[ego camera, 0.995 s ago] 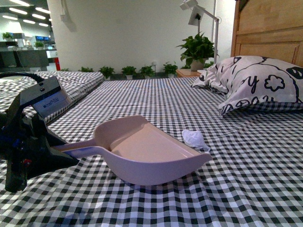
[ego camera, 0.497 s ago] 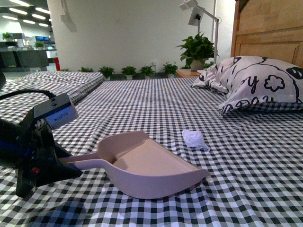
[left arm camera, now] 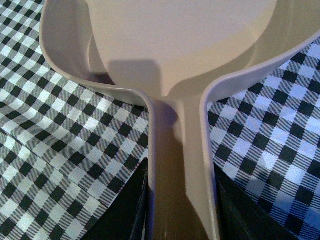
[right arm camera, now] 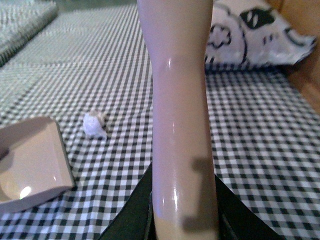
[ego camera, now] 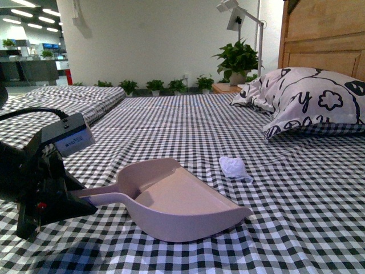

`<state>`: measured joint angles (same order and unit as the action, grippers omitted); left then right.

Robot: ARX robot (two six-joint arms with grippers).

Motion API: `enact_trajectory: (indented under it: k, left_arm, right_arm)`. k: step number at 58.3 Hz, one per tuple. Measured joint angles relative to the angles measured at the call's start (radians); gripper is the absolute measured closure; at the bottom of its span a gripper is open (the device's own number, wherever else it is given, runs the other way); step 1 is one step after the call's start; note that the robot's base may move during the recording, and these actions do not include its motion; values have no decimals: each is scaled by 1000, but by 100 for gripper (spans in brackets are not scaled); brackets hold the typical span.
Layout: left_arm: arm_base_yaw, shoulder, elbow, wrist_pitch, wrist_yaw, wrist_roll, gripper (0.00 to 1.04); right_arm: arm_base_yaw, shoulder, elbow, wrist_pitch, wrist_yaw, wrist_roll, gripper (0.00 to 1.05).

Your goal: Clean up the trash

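Where plants (ego camera: 155, 85) edge it, checkered bedspread (ego camera: 188, 125).

The left gripper (ego camera: 73, 197) sits low at the front view's left with its jaws clamped on a dustpan handle (left arm camera: 180, 165), while the right gripper (right arm camera: 184, 220) grips a smooth pink handle (right arm camera: 181, 115) between its jaws.

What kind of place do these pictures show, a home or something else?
Probably a mock bedroom inside a larger hall or showroom. A bed with a checked sheet, a doodle-print pillow and a wooden headboard suggest a bedroom, but office-style ceiling lights show far behind.
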<state>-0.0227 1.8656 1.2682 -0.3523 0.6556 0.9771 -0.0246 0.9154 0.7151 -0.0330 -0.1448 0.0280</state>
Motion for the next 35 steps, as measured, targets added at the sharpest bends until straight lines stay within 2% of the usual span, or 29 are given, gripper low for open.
enact_trajectory:
  k: [8, 19, 31, 35]
  left_arm:
    - [0, 0, 0, 0, 0, 1, 76]
    - [0, 0, 0, 0, 0, 2, 76]
    - [0, 0, 0, 0, 0, 3, 76]
    - [0, 0, 0, 0, 0, 3, 76]
  right_arm:
    - [56, 386, 153, 79, 68, -65, 85]
    - [83, 745, 394, 57, 190, -175, 85]
    - [88, 930, 503, 75, 300, -262, 85]
    - [95, 959, 507, 71, 307, -272, 85]
